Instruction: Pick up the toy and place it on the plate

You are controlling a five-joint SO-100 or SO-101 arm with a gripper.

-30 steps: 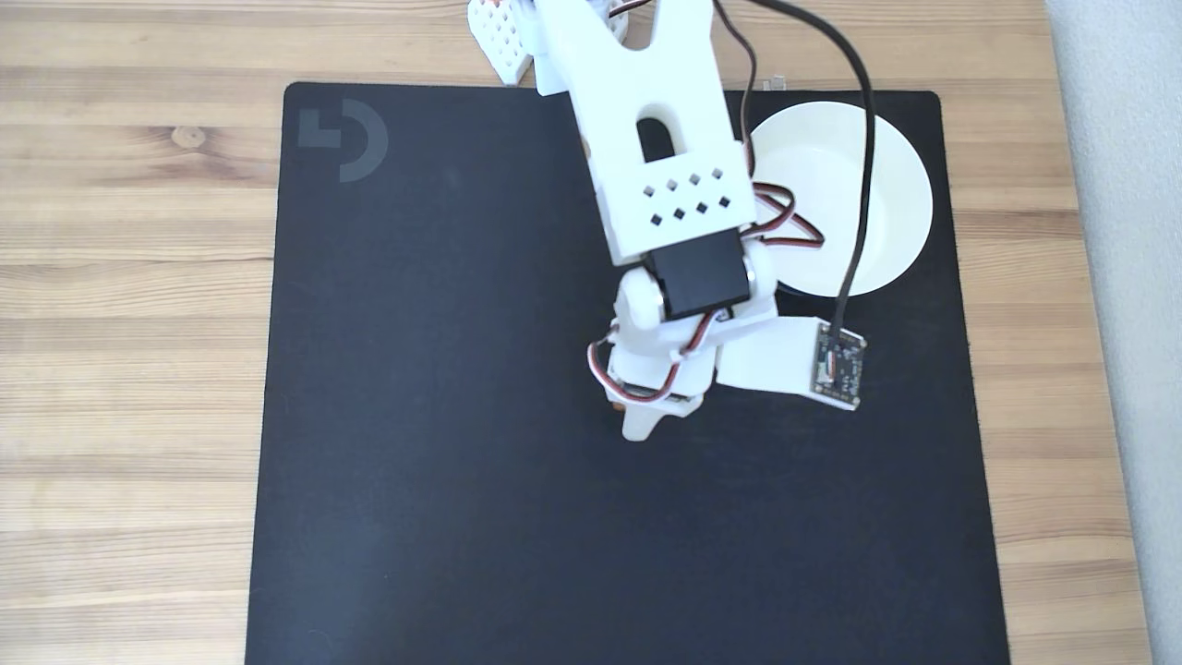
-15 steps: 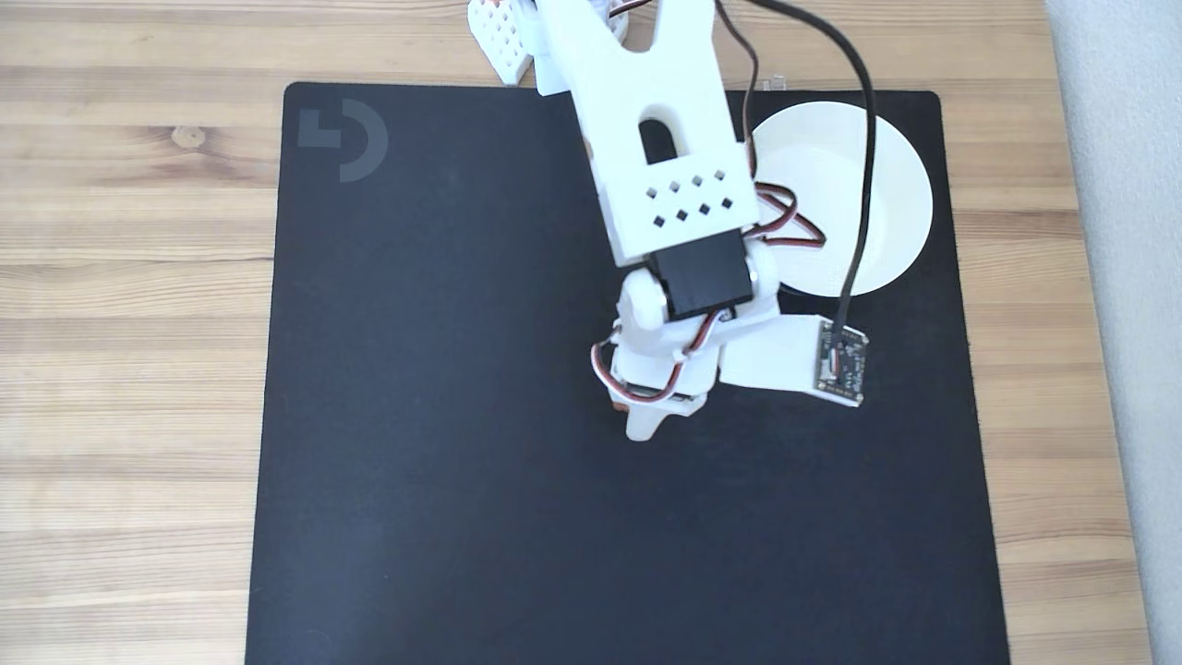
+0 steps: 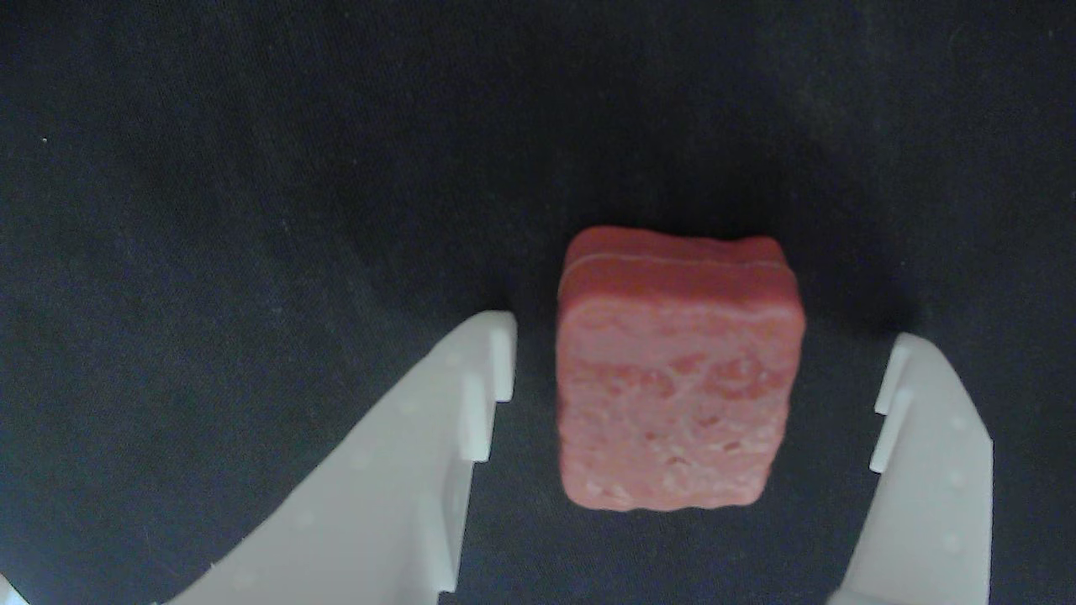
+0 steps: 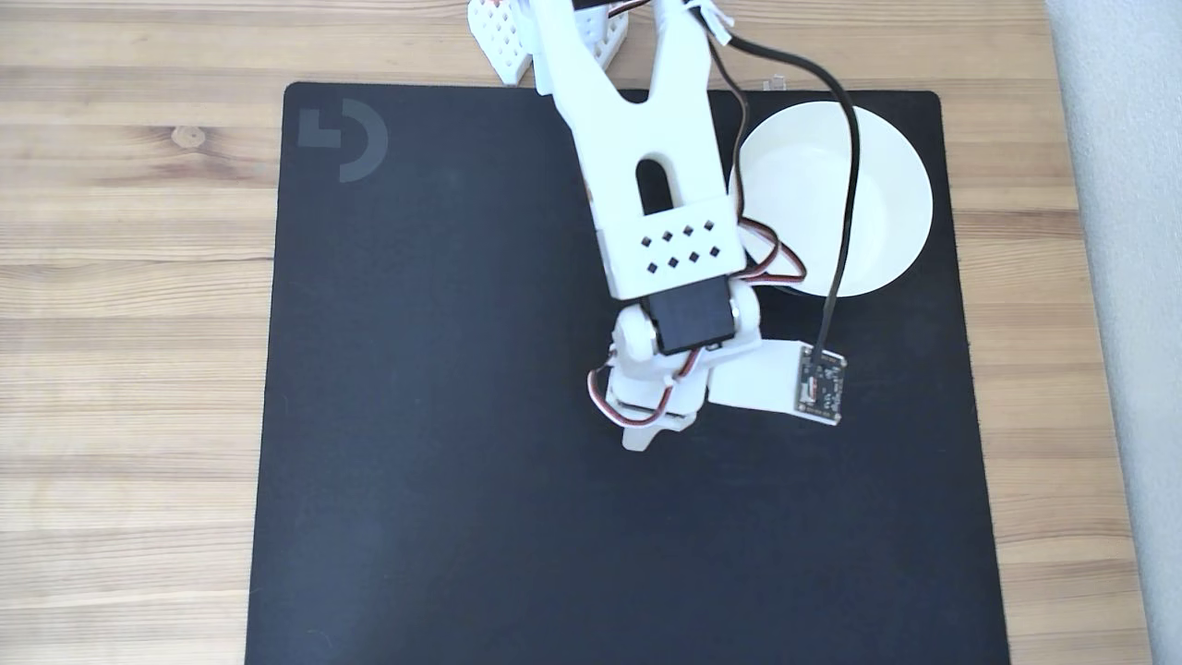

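- Between the two white plastic fingers of the gripper, wrist view: small reddish-brown rough-textured squarish toy block, lying flat on the mat, not lifted.
- Jaws spread apart, one each side of the toy, a clear gap on both sides; right gap looks a bit wider than the left.
- Black fabric mat under everything, dark shadow around the toy's far edge.
- Fixed view: white arm reaches down over the mat's middle, covering the toy; round plain white shallow plate sits far right on the mat, well apart from the gripper.
- Step in hand, as judged: closing on the toy. Best to stay low, shift slightly left to centre it, squeeze on the flat sides so it doesn't twist, then lift straight up before swinging to the plate.
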